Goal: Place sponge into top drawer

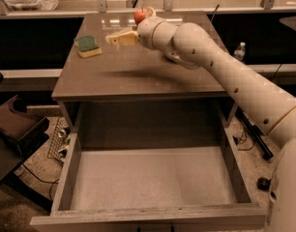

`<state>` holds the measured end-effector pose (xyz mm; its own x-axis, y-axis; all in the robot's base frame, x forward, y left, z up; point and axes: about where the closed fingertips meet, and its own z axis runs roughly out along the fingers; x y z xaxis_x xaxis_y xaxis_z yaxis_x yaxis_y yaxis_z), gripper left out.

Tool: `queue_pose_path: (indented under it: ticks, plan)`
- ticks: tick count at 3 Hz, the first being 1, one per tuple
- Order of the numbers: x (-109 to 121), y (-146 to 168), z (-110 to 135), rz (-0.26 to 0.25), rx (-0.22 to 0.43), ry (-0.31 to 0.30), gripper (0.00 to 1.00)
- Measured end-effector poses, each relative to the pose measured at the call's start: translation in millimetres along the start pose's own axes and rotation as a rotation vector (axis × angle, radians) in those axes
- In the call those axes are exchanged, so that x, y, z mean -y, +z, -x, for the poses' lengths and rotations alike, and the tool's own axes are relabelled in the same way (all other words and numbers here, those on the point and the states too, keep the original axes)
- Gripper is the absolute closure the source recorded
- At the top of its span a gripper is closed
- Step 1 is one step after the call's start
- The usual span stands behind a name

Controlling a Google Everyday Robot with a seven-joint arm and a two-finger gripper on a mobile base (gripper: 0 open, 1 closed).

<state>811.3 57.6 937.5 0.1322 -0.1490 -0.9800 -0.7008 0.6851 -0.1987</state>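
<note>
The tool [120,38] hangs just beside the small green-topped yellow foam sponge [88,46] on the grey-brown counter [138,74], not touching it; its jaws are fully open. Reaching seems the step in hand: next it should settle over the sponge and grip, then go to the wide wooden top drawer [153,216], open below the sponge.

The gripper [114,38] hung above the counter's [138,76] rear left part, its outline smeared by blur. At the counter's back edge, the red apple [140,15] was half covered by the wrist. On the counter's right side only a sliver of a white rim [173,59] showed under the arm [235,86]; what it belonged to could not be told. Below the counter, the top drawer [66,178] had its front panel cut by the bottom edge. Right of the counter, the arm ran out of frame and hid the lower part of a small bottle [239,50].
</note>
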Motion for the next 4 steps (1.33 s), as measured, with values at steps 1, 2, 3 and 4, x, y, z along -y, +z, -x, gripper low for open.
queue_pose_path:
  ticks: [1,2,3,4]
  plan:
    - [-9.8,10.0,-6.4,-0.003,-0.037,0.004,0.0]
    - [-22.1,21.8,-14.3,-0.006,-0.074,-0.008,0.0]
    - [-35.8,31.5,-20.3,0.005,-0.091,-0.013,0.0]
    - [-48.8,43.7,-20.8,0.041,-0.083,0.005,0.0]
